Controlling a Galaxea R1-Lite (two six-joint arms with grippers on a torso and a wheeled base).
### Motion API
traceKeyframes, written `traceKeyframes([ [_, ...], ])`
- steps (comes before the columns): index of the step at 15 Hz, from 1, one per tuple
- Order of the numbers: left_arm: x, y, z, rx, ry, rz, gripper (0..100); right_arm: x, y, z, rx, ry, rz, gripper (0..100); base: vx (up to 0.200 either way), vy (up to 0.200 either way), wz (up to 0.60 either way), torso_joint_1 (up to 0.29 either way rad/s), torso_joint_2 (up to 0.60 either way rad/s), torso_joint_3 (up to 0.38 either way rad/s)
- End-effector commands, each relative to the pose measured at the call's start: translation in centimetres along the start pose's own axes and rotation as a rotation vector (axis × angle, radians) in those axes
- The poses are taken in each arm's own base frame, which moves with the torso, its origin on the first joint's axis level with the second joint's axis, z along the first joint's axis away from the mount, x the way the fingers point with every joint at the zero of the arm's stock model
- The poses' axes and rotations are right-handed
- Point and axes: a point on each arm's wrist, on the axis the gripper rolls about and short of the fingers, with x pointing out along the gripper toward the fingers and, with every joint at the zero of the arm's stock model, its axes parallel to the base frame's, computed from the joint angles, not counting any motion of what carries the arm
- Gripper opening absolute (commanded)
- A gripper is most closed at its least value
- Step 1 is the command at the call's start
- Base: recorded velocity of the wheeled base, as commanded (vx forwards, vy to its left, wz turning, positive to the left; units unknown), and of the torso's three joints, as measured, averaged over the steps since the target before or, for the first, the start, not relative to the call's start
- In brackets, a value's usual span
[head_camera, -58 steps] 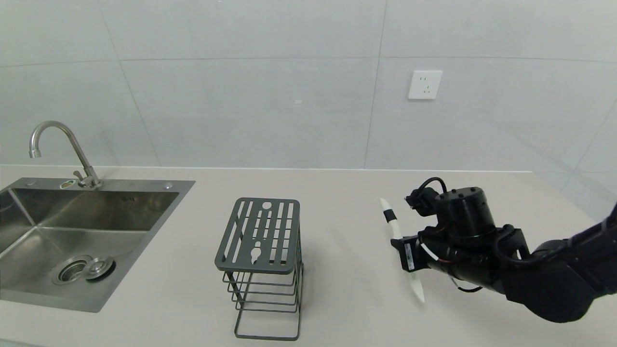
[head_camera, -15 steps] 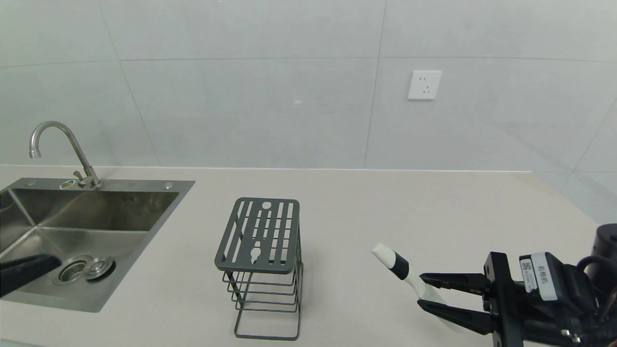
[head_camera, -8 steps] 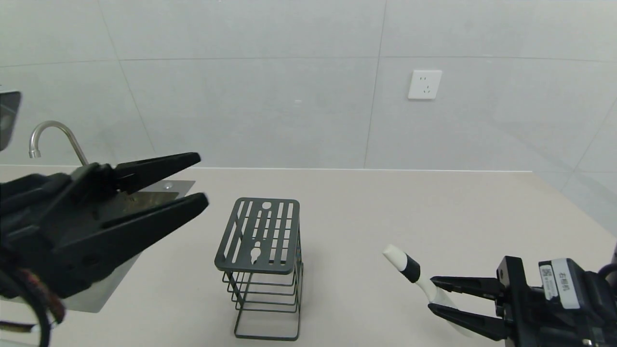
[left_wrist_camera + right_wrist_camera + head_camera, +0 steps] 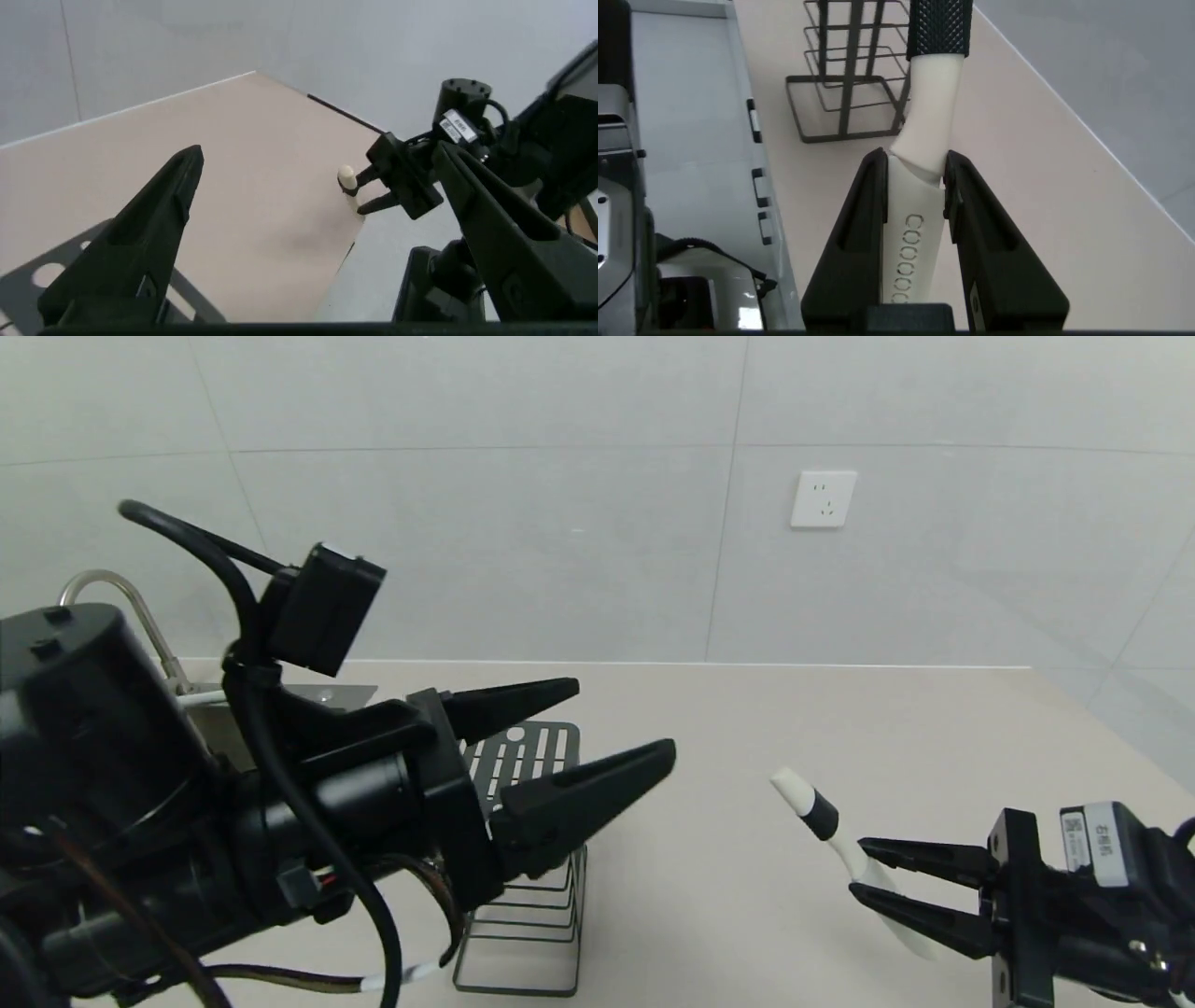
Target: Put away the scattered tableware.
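Head view: the left gripper [image 4: 621, 717] sits close to the camera, fingers spread wide, nothing in them. It hangs in front of and above the dark grey slotted metal rack [image 4: 537, 744], hiding much of it. The right gripper [image 4: 859, 868] is low on the right, clamped on the blade of a white knife with a black grip band [image 4: 823, 822]. The handle sticks up and out toward the rack, off the beige countertop [image 4: 840, 728] and well apart from the rack.

Risk: the grip is on a smooth, flat blade with the heavier handle cantilevered, so the knife could pivot or slide out. The left fingers are near the rack top, and a bump could tip the light wire frame.

Left wrist view: the left gripper [image 4: 315, 159] has both fingers far apart and empty, pointing toward the right gripper [image 4: 366, 182], which holds the knife [image 4: 347, 175] farther off. The rack [image 4: 42, 275] is underneath.

Risk: if this is a handover, the free handle is short, so a misjudged approach means gripper-on-gripper contact or a knock that loosens the knife.

Right wrist view: the right gripper [image 4: 915, 163] has its jaws pinched on the blade just below the handle of the knife [image 4: 932, 103], with the rack [image 4: 850, 65] beyond.

Risk: the fingers cover the blade, so slotting it in needs a regrasp, and it could drop on release.
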Motion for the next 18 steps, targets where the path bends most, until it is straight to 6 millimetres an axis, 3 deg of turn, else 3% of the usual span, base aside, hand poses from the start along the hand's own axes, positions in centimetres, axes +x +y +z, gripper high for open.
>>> traceKeyframes([
  [1,1.6,-1.0,-1.3,-0.022,0.055,-0.050,100,0.1,-0.6,0.4,-0.007,-0.010,-0.029,0,0.000,0.000,0.00,0.000,0.00,0.000],
  [5,2.8,-1.3,-2.4,-0.031,0.073,-0.069,100,0.7,-1.7,1.1,-0.017,-0.028,-0.051,0,0.000,0.000,0.00,0.000,0.00,0.000],
  [9,5.5,-0.5,-3.2,-0.015,0.006,-0.081,100,2.9,-3.9,1.9,-0.021,-0.050,-0.075,0,0.000,0.000,0.00,0.000,0.00,0.000],
  [12,7.6,-0.3,-4.0,-0.006,-0.073,-0.076,100,3.5,-4.8,2.8,-0.021,-0.080,-0.094,0,0.000,0.000,0.00,0.000,0.00,0.000],
  [15,9.7,-0.2,-4.1,-0.035,-0.138,-0.050,100,4.2,-4.8,3.9,-0.015,-0.108,-0.098,0,0.000,0.000,0.00,0.000,0.00,0.000],
  [18,10.1,-0.2,-4.0,-0.033,-0.155,-0.053,100,5.0,-4.4,4.8,-0.012,-0.134,-0.090,0,0.000,0.000,0.00,0.000,0.00,0.000],
])
